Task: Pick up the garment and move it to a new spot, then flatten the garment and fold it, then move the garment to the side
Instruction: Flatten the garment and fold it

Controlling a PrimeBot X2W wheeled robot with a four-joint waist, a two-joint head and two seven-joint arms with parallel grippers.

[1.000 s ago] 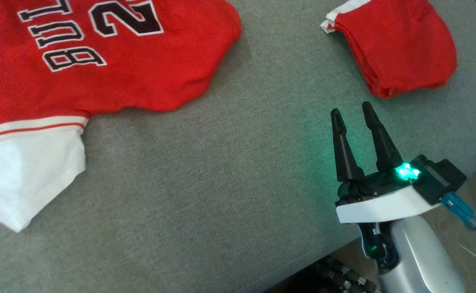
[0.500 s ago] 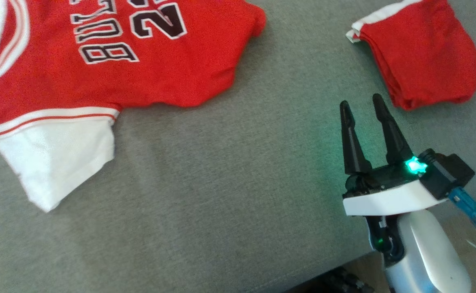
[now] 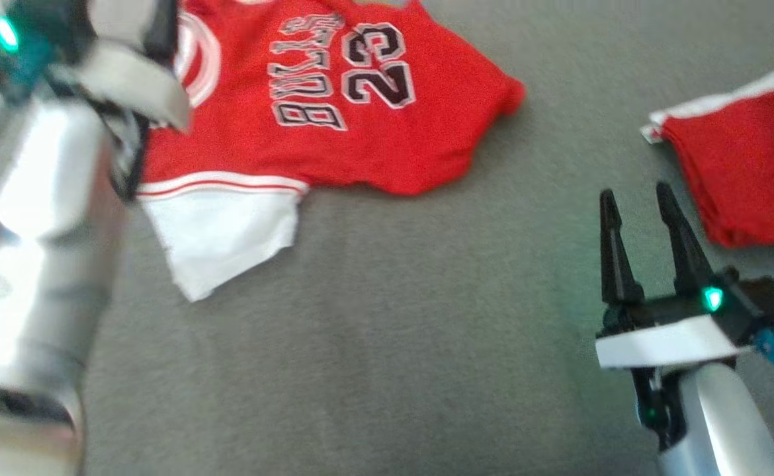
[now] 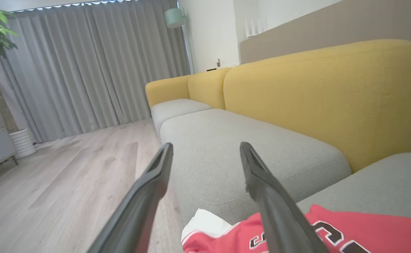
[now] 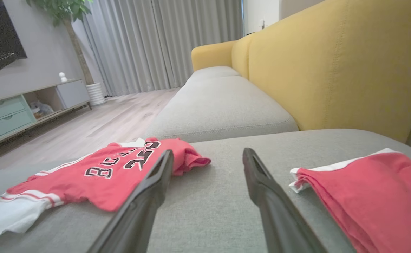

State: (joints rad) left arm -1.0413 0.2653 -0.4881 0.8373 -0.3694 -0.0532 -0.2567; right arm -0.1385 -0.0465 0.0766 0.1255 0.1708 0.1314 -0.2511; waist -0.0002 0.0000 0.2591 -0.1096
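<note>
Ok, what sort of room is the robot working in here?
Most likely a home living room: a long sofa with grey seat cushions and yellow backrests, floor-length grey curtains, and a low cabinet with pale green drawers standing on light wood flooring.

So the jersey (image 3: 374,145) is thin red cloth, matt and a bit rumpled, with lettering that looks like a smoother layer on top, and its white sleeve (image 3: 221,238) is plain soft cloth. The folded red piece (image 3: 751,165) looks like the same matt fabric with white trim. The seat cushion (image 3: 393,330) is a coarse grey weave, kinda rough, the backrest (image 4: 325,98) a finer yellow cloth. The right gripper (image 3: 633,195) has fingers (image 5: 145,200) of dark matt plastic, the left forearm (image 3: 36,251) is a glossy silvery shell. The floor (image 4: 68,175) is pale wood with a soft sheen, the curtains (image 4: 86,66) grey cloth
</note>
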